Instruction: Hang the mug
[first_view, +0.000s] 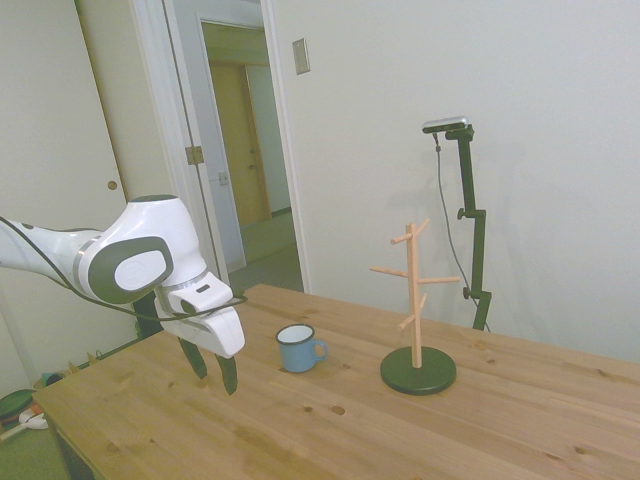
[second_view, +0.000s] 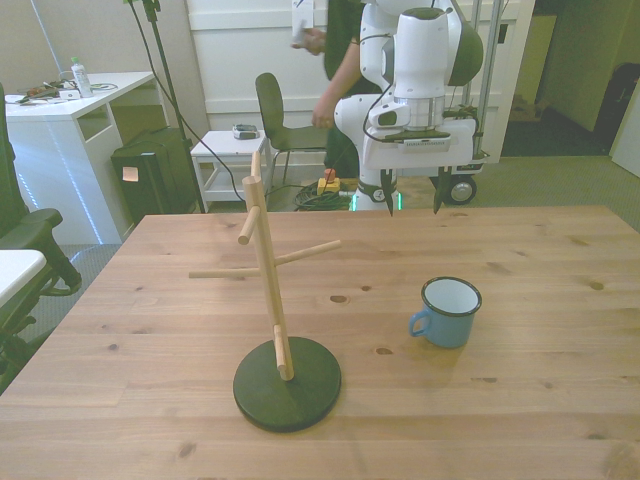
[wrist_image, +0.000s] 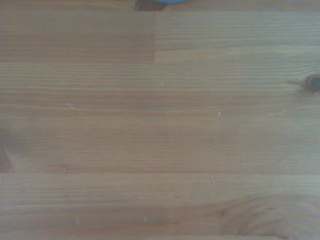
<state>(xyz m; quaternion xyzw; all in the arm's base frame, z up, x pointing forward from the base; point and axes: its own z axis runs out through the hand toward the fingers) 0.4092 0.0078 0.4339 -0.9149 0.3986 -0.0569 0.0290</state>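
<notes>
The small blue mug (first_view: 298, 349) stands upright on the wooden table (first_view: 330, 430), white inside, its loop handle turned toward the mug tree. In the front view the mug (second_view: 448, 312) sits to the right of the tree. The wooden mug tree (first_view: 416, 300) with several pegs rises from a dark round base (second_view: 287, 384). My gripper (first_view: 214, 370) hovers just above the table, left of the mug in the side view and apart from it, open and empty; the gripper (second_view: 411, 205) stands far behind the mug in the front view. A sliver of blue mug (wrist_image: 170, 1) shows at the wrist view's edge.
A person (second_view: 345, 60) stands behind the robot in the front view, beside a dark chair (second_view: 275, 115). Bare tabletop lies between the gripper and the mug, and around the tree's base.
</notes>
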